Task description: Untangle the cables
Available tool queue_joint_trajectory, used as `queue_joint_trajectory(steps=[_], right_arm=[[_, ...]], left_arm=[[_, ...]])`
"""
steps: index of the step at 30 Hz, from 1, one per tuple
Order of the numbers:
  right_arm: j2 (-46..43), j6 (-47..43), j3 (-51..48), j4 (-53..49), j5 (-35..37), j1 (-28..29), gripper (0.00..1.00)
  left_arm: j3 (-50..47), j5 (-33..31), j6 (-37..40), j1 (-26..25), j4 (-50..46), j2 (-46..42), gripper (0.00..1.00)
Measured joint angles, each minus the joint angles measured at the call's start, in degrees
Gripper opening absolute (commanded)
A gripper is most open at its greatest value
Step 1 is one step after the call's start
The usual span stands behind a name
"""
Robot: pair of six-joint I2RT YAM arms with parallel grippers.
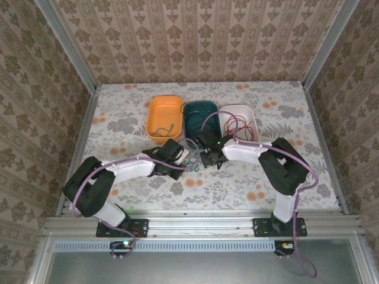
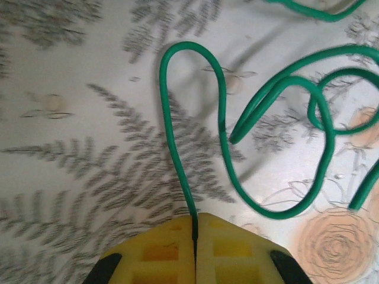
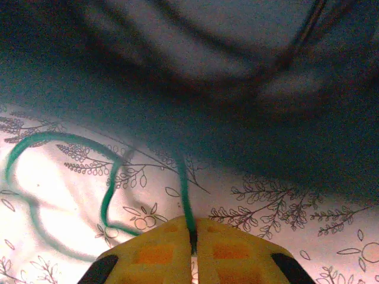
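Both arms reach inward over the flower-patterned table (image 1: 118, 106) until their heads almost meet in the middle. The left pincer (image 2: 195, 223) is closed, its yellow pads pressed together on a thin green cable (image 2: 220, 112). The cable runs out from between the pads and lies on the cloth in several loose loops that cross one another. The right pincer (image 3: 193, 232) is closed too, nipping a strand of the same green colour that rises from its pads and curls off to the side in a wavy loop on the table. Behind the arms three bins stand in a row, side by side. The orange bin (image 1: 153, 118) holds a dark cable (image 1: 164, 128). I cannot make out the contents of the teal bin (image 1: 189, 118). The white bin (image 1: 251, 115) holds red cables (image 1: 237, 125).
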Motion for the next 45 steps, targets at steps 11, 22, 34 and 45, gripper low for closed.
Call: queue_joint_trajectory(steps=[11, 22, 34, 45], right_arm=[[-9.7, 1.7, -11.7, 1.0, 1.1, -0.3, 0.03], [-24.8, 1.3, -17.9, 3.9, -4.5, -0.4, 0.53], [-28.5, -1.6, -4.1, 8.8, -21.4, -0.4, 0.43], [-19.1, -1.8, -1.2, 7.0, -23.9, -0.4, 0.23]], left_arm=[[-8.3, -7.9, -2.0, 5.0, 6.0, -19.8, 0.0], [-9.9, -3.2, -2.0, 5.3, 10.5, -24.8, 0.0], [-8.0, -0.7, -0.3, 1.5, 12.0, -19.8, 0.0], [-6.4, -0.5, 0.5, 0.7, 12.0, -19.4, 0.0]])
